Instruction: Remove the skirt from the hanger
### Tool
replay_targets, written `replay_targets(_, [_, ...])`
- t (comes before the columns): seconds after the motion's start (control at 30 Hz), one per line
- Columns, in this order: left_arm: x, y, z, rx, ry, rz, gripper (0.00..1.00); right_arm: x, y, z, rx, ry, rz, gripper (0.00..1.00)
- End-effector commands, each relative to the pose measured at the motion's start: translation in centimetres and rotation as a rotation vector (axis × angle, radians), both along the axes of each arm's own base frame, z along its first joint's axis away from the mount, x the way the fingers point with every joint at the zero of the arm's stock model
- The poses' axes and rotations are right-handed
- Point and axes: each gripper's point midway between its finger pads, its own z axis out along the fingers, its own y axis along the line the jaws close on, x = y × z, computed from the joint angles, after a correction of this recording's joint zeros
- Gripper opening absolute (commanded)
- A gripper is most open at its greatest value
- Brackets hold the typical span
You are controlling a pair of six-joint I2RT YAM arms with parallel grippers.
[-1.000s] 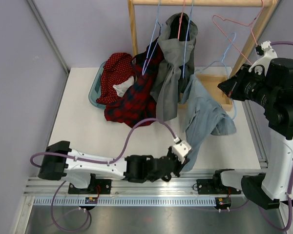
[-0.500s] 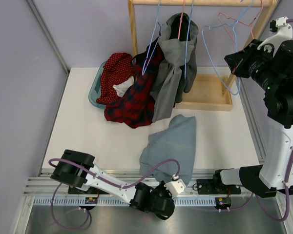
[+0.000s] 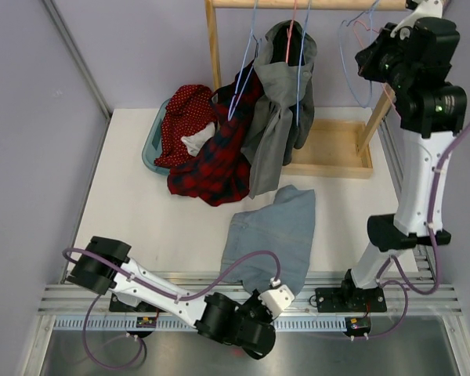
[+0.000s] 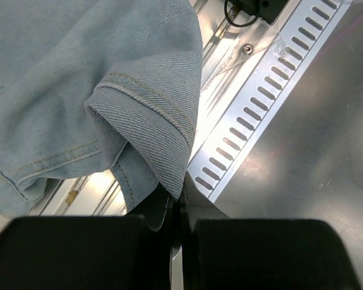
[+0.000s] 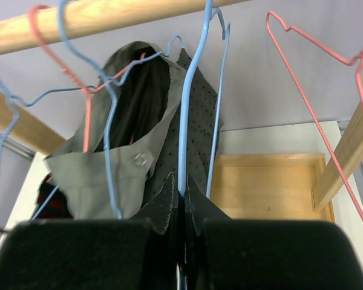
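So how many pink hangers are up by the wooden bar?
2. The first pink hanger sits inside the grey shirt hanging on the rail. The second pink hanger hangs bare to the right, near the wooden post. More could be hidden behind the clothes.

Light blue denim skirt [image 3: 272, 235] lower centre, blue wire hanger [image 5: 191, 96], red-navy plaid shirt [image 3: 215, 160], red white-dotted cloth [image 3: 182, 117] in teal basket [image 3: 149, 153], grey-olive garment [image 3: 276, 117] top centre, white surface [image 3: 141, 204], tan wooden rack [image 3: 329, 149].

White table [image 3: 141, 211] at the centre. Behind it and to its left, lilac walls [image 3: 133, 55]. At its far edge, wooden clothes rack [image 3: 213, 47]. Along its near edge, slotted aluminium rail [image 3: 298, 323], then grey metal plate [image 3: 360, 356].
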Motion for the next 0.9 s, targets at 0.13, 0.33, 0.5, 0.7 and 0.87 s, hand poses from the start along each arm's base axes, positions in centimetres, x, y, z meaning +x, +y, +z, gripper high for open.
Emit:
replay_targets(0.13, [1.6, 2.3, 2.9, -0.08, 0.01, 0.131, 0.0, 7.1, -1.2, -3.4, -0.048, 0.033, -0.073, 0.0])
replay_targets(0.33, [5.7, 6.0, 10.2, -0.085, -0.141, 0.261, 0.0, 6.9, -1.2, -7.0, -0.045, 0.071, -0.076, 0.0])
replay_targets(0.5, [12.1, 10.2, 18.9, -0.092, -0.328, 0.381, 0.0, 5.9, -1.7, -8.4, -0.033, 0.096, -0.101, 0.01])
replay_targets(0.7, [21.3, 15.9, 29.2, -0.172, -0.483, 0.537, 0.0, 4.3, -2.0, -9.4, 0.021, 0.138, -0.14, 0.98])
replay_targets(0.87, [26.3, 20.6, 40.9, -0.324, -0.678, 0.638, 0.0, 0.9, -1.3, -9.2, 0.063, 0.095, -0.094, 1.0])
